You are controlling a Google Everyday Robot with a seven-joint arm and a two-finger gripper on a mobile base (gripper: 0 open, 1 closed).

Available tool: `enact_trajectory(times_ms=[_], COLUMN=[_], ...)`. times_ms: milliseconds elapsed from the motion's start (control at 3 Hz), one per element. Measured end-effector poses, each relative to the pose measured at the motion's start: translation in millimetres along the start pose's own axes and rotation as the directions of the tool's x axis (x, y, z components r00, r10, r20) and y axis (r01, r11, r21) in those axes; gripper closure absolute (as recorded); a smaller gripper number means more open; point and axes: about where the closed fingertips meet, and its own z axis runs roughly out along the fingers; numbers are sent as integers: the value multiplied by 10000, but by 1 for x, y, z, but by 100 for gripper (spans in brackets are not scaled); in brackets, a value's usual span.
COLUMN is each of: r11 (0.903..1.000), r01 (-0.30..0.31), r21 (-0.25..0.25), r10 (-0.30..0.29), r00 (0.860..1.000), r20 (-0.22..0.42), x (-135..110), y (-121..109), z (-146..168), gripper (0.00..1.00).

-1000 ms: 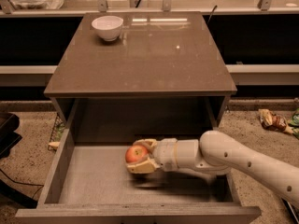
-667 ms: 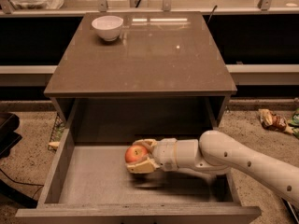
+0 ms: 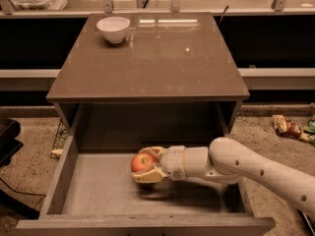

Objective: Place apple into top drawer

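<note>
Arm hasn't moved since prev, hand [image 3: 146,164] is letting go of apple [image 3: 141,162] in top drawer [image 3: 58,182]

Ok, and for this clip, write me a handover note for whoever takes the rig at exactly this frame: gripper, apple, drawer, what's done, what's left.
Gripper: inside the open drawer, reaching in from the right, opening around the small round red-orange apple.
Wide grey-brown wooden top drawer: pulled open. The apple is low over its flat bottom, near the middle; whether it touches the bottom cannot be told.
Done: apple brought into the drawer.
Left: finish releasing the apple and withdraw the arm.
Not part of the job: white bowl on the brown cabinet top, back left.
</note>
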Motion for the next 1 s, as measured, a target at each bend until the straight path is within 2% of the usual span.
enact_trajectory(times_ms=[333,667,1000], r11=[10000,10000,10000], r01=[8,13,14], r21=[-33,-53,-54], r10=[-8,-13,-14], r00=[10000,10000,10000], r20=[1,1,1], x=[0,-1,-1], y=[1,2,2], z=[1,2,2], gripper=[6,0,0])
